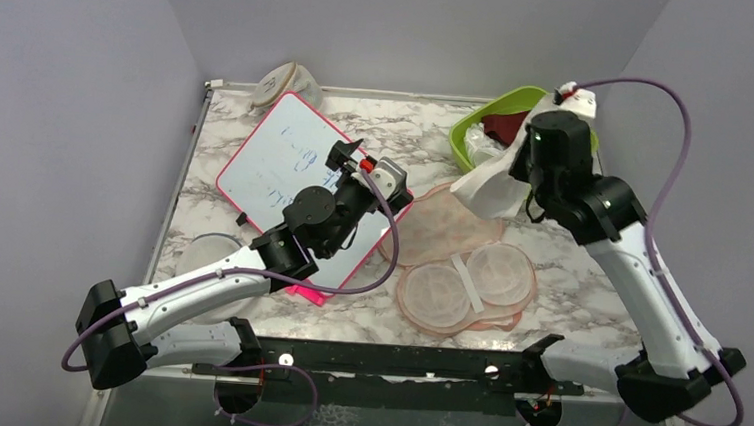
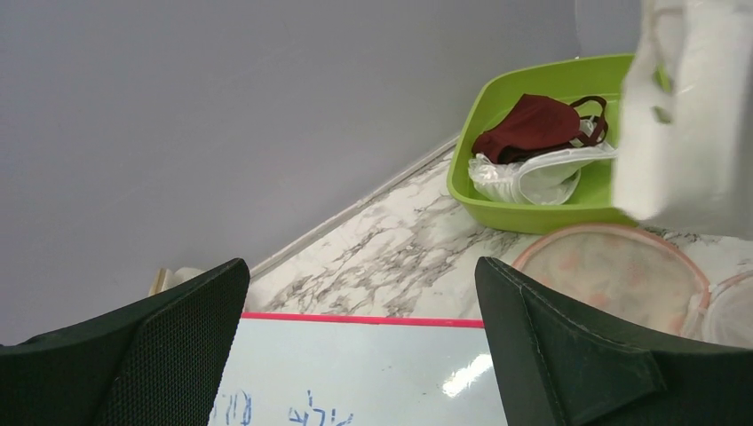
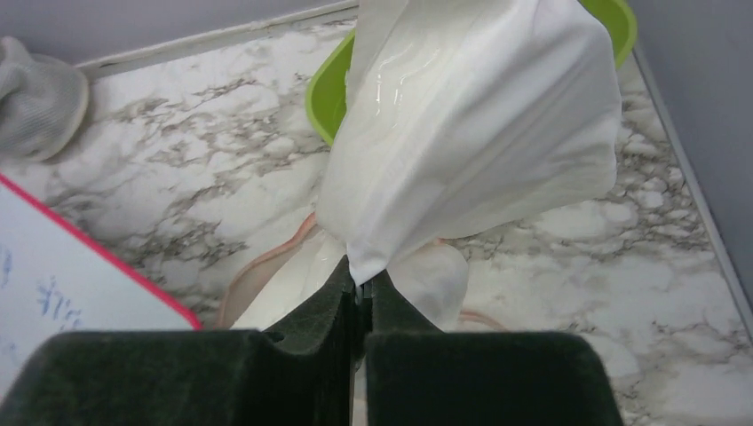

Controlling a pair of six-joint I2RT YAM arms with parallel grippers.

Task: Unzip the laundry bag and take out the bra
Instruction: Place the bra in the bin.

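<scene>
we see only blue marker strokes on the whiteboard [image 1: 278, 161], toward the far left corner of the table [image 1: 588, 288]. we cannot read them.

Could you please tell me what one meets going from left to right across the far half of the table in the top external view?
Beige fabric pouch → left gripper → white bra; the green bin overlaps the bra, so I leave it out.

- I read the bra [image 3: 471, 133] as smooth white cloth, faintly sheeny.
- The bin [image 2: 533, 213]: glossy green plastic.
- The table [image 3: 204, 160]: polished marble-look top.
</scene>
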